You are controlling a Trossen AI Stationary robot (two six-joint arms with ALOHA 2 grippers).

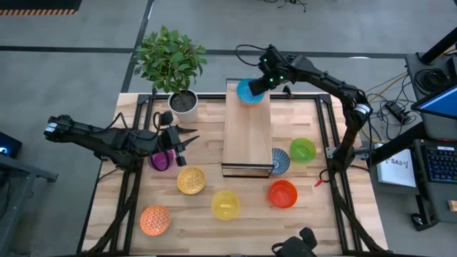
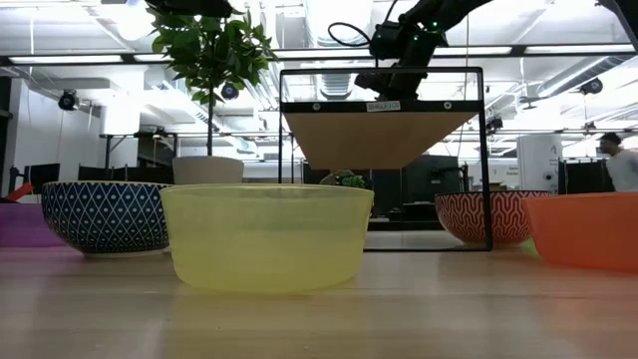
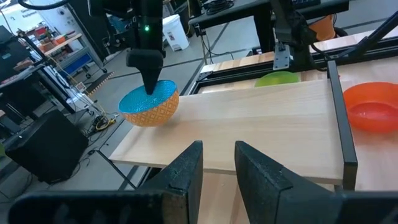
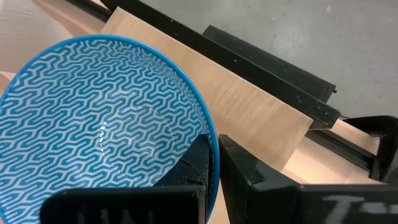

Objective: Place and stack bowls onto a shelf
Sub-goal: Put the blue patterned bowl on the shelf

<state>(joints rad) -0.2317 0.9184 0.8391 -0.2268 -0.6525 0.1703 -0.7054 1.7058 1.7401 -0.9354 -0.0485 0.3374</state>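
A blue bowl (image 1: 250, 91) is held at the shelf's (image 1: 247, 135) far end.

High view: it is set there, likely leaving room. Right wrist view: its rim is pinched by the right gripper (image 4: 214, 163). Left wrist view: the left gripper's (image 3: 217, 163) jaws are spread, empty.

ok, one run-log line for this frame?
right end effector: shut on light blue bowl rim, far end of shelf | left end effector: open, over purple bowl
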